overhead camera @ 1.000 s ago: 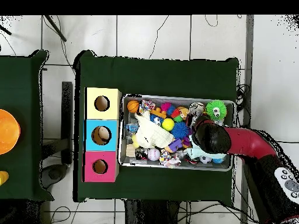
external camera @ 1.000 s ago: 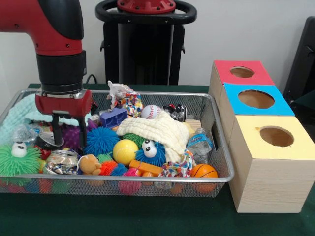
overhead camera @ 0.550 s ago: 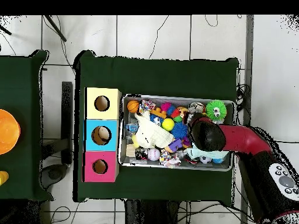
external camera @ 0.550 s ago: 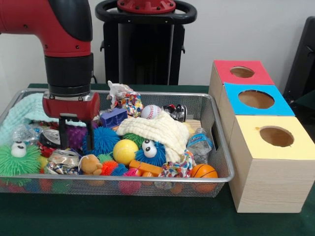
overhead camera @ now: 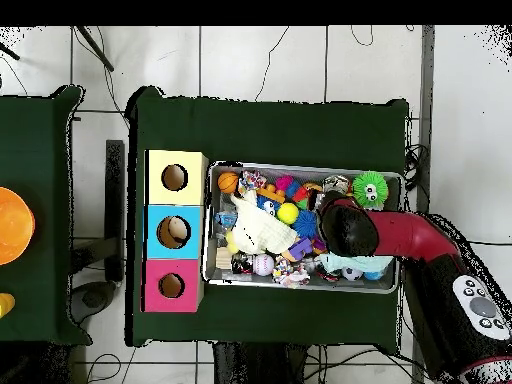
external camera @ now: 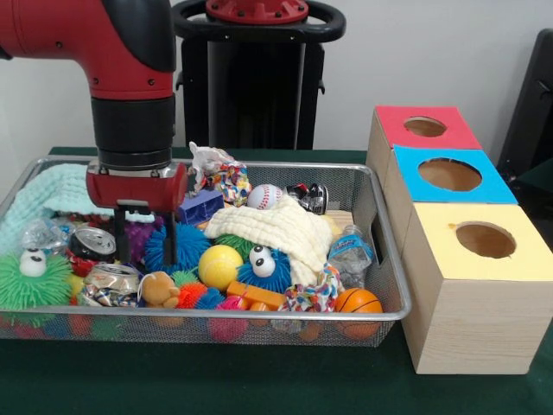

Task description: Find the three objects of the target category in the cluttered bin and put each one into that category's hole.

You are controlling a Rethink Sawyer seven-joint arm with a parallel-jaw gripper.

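Observation:
A wire mesh bin (external camera: 380, 226) holds a heap of toys. My gripper (external camera: 147, 249) hangs low in its left half, open. One finger (external camera: 121, 242) stands by a purple spiky toy (external camera: 136, 235), the other in front of a blue spiky ball (external camera: 183, 245). Just right of them lies a yellow ball (external camera: 219, 265). A baseball (external camera: 264, 196) sits at the back and a small basketball (external camera: 357, 301) at the front right corner. Three boxes with holes stand to the right: red (external camera: 423, 127), blue (external camera: 449, 175), yellow (external camera: 484, 240). From overhead the arm (overhead camera: 348, 228) hides the gripper.
Also in the bin: a cream cloth (external camera: 281, 229), a blue fuzzy toy with eyes (external camera: 263, 266), a green spiky toy (external camera: 33, 278), two crushed cans (external camera: 91, 244), a small teddy bear (external camera: 159, 290), a teal cloth (external camera: 47, 194), a plastic bottle (external camera: 350, 251).
The arm has slid to the right in the front view, from over the cans to the blue spiky ball. The fingers stay apart and hold nothing.

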